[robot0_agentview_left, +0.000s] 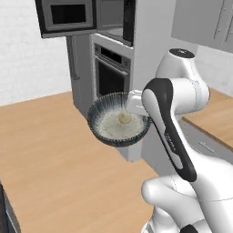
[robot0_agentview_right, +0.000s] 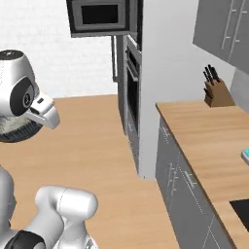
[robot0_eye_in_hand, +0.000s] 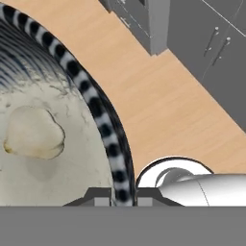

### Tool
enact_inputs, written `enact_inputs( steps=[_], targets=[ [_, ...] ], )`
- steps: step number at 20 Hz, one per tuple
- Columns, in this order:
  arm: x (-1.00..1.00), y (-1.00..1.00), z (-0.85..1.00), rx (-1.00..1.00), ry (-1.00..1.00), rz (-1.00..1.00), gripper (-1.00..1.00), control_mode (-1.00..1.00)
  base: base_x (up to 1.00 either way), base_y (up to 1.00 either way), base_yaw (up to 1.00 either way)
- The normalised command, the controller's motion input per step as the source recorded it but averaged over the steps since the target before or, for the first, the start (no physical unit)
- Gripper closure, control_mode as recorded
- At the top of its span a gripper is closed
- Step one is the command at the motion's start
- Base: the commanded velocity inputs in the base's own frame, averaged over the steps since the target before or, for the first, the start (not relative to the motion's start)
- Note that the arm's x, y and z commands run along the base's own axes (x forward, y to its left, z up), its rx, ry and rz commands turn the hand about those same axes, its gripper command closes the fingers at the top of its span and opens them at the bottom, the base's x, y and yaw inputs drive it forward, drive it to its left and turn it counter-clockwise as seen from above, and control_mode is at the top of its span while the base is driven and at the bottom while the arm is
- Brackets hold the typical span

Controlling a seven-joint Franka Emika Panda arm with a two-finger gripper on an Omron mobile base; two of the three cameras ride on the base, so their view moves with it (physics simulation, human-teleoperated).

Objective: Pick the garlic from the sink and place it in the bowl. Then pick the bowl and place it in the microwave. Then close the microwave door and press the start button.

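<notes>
- Kitchen, rendered: wood-look floor, pale wall, grey tall cabinet column; wooden counter (robot0_agentview_right: 204, 131) to my right carrying a knife block (robot0_agentview_right: 216, 92).
- Item, microwave (robot0_agentview_left: 91, 20): built in high on the column, above the oven (robot0_agentview_left: 110, 73); microwave door (robot0_agentview_left: 66, 18) swung open toward me, cavity exposed.
- Item, bowl (robot0_agentview_left: 118, 119): dark streaked outside, pale inside, carried in the air above the floor, below and in front of the oven.
- Item, garlic (robot0_agentview_left: 124, 118): resting inside the bowl on the pale bottom; plain in the hand view too.
- Item, gripper (robot0_eye_in_hand: 124, 194): fingers nearly together, pinching the bowl's striped rim between them, one tip on each side of the wall.
- Step in hand, by my reading: garlic is already bowled; I am carrying the bowl to the microwave.
- Next move calls for: lifting to cavity height, keeping the bowl level so the garlic stays in, passing clear of the open door, then setting down on the turntable.
</notes>
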Motion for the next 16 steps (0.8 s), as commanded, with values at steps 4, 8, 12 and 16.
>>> enact_inputs(
  steps=[4,8,12,16],
  targets=[
    [0.00,0.00,0.00,0.00,0.00,0.00,1.00,1.00,1.00,0.42,-0.40],
    [0.00,0.00,0.00,0.00,0.00,0.00,1.00,1.00,1.00,0.46,-0.48],
    [0.00,0.00,0.00,0.00,0.00,0.00,1.00,1.00,0.92,0.66,-0.59],
    [0.00,0.00,0.00,0.00,0.00,0.00,1.00,1.00,0.62,0.98,-0.66]
  ],
)
